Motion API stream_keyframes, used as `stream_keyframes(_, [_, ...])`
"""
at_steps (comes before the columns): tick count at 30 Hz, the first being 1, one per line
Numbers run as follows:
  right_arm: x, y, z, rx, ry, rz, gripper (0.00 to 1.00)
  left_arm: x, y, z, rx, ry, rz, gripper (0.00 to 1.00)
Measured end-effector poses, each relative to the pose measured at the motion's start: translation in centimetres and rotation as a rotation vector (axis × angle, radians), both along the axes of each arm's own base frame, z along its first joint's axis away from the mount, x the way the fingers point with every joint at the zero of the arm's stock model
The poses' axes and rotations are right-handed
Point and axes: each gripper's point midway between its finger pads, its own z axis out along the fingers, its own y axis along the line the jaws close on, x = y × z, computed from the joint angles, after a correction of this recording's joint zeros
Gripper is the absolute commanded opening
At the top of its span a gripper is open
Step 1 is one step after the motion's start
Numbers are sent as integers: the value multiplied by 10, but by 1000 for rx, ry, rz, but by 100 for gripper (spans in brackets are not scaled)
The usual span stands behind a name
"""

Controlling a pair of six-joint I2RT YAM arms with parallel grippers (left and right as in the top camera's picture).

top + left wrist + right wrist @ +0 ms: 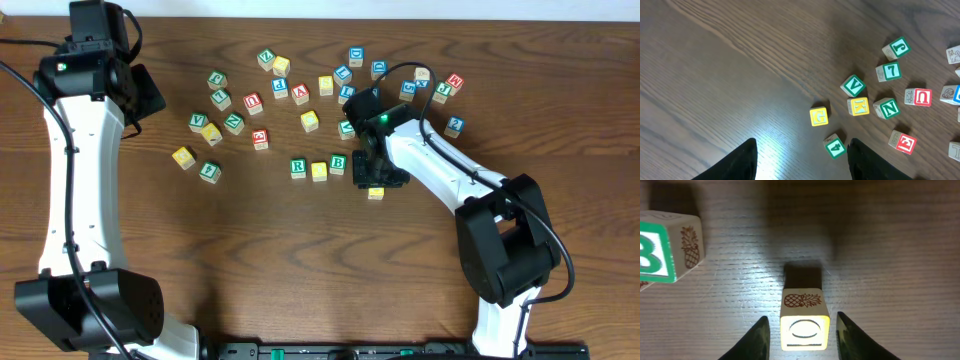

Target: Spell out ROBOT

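Observation:
A row of blocks lies mid-table: a green R block, a yellow block and a green B block. A yellow O block stands just right of and below them. My right gripper is open, low over this O block; in the right wrist view the O block sits between the two fingers with gaps on both sides. The B block shows at the left edge. My left gripper is open and empty, high at the far left.
Many loose letter blocks are scattered across the far half of the table, from a yellow block at the left to a blue one at the right. The left wrist view shows a 4 block and a K block.

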Motion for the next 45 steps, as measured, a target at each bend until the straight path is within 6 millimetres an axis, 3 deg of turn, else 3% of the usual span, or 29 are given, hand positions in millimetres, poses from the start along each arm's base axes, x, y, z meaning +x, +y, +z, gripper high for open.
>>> stream_keyframes(15, [-5,-4,-5,-9,14,-67,23,0,0,0,0,0,0,57])
stream_keyframes(21, [0,-1,-5,8,-10,-133,22,0,0,0,0,0,0,57])
stream_keyframes(35, [22,11,-3,104,-92,-526,40,0,0,0,0,2,0,57])
stream_keyframes(39, [27,14,-2,134,-106,-644,37,-1,0,0,0,3,0,57])
stream_keyframes(41, [29,15,-2,144,-111,-680,37,-1,0,0,0,3,0,57])
stream_keyframes(45, [36,16,0,156,-137,-663,45,-1,0,0,0,3,0,57])
